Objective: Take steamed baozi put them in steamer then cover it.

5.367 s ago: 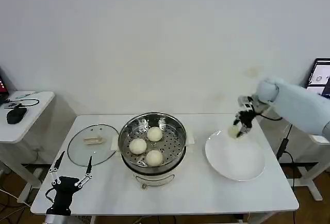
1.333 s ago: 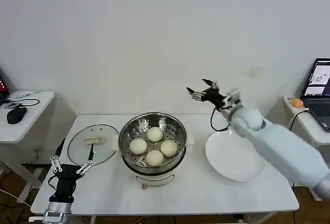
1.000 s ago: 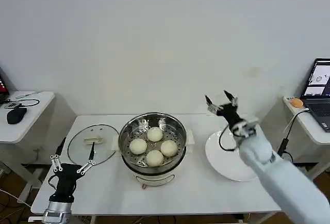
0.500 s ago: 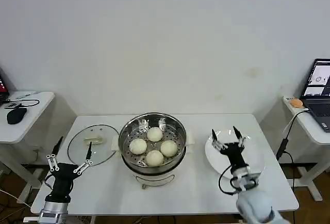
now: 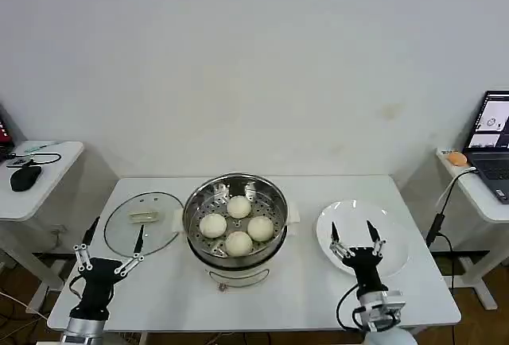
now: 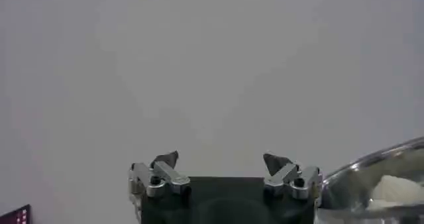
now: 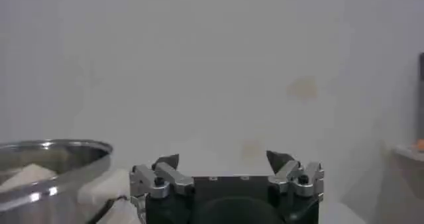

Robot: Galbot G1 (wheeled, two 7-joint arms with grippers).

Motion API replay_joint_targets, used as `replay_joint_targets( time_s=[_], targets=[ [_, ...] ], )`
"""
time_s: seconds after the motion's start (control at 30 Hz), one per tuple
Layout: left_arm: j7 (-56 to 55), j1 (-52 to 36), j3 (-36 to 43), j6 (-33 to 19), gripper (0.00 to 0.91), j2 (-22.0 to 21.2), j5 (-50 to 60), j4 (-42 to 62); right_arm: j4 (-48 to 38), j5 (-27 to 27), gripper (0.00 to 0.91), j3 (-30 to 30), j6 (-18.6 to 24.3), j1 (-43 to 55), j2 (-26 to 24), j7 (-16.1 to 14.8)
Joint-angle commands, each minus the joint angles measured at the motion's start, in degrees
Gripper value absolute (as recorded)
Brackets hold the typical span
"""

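Your four steamed baozi (image 5: 238, 226) sit inside the uncovered steamer (image 5: 235, 192) at mid-table. Your right gripper (image 5: 354, 234) hangs spread above the white plate (image 5: 396, 238), your left gripper (image 5: 109, 244) spread beside the glass lid (image 5: 144, 221).

Bright, even indoor light, seemingly from overhead, leaves only soft shadows on the table (image 5: 310, 281) at 6 o'clock beneath the steamer (image 5: 236, 219), whose steel rim glints. Both wrist views look hazy and washed out against the pale wall (image 6: 212, 66)
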Motion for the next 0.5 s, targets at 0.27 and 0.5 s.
replay_joint_targets(
  time_s=[0.27,0.5],
  targets=[
    [0.4,1.8,-0.7,-0.8,0.907,0.4,-0.4,0.3,0.9,-2.6,0.907,1.3,-0.5,-2.9,2.4,0.2],
    [0.3,1.4,-0.4,-1.0,0.907,0.2,-0.3,0.5,1.1,-3.3,0.907,1.0,1.3,-3.2,2.6,-1.1]
  ],
)
